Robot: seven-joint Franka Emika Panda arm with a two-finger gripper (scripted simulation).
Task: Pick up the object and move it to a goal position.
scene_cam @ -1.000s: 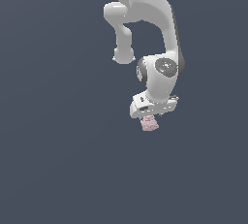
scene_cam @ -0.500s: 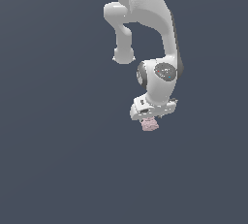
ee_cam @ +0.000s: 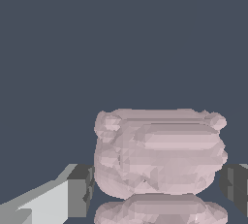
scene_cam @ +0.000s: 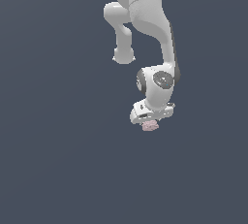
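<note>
The pale pink object sat between the end effector's dark fingertips — not yet clamped. In the exterior view it was just under the white arm, against a plain grey-blue background — whether it touched any surface was unclear.

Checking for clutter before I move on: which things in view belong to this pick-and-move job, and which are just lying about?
Job:
- pink object, between the fingers
- gripper, one finger on either side of it

Lying about:
- nothing else visible in either view
</note>
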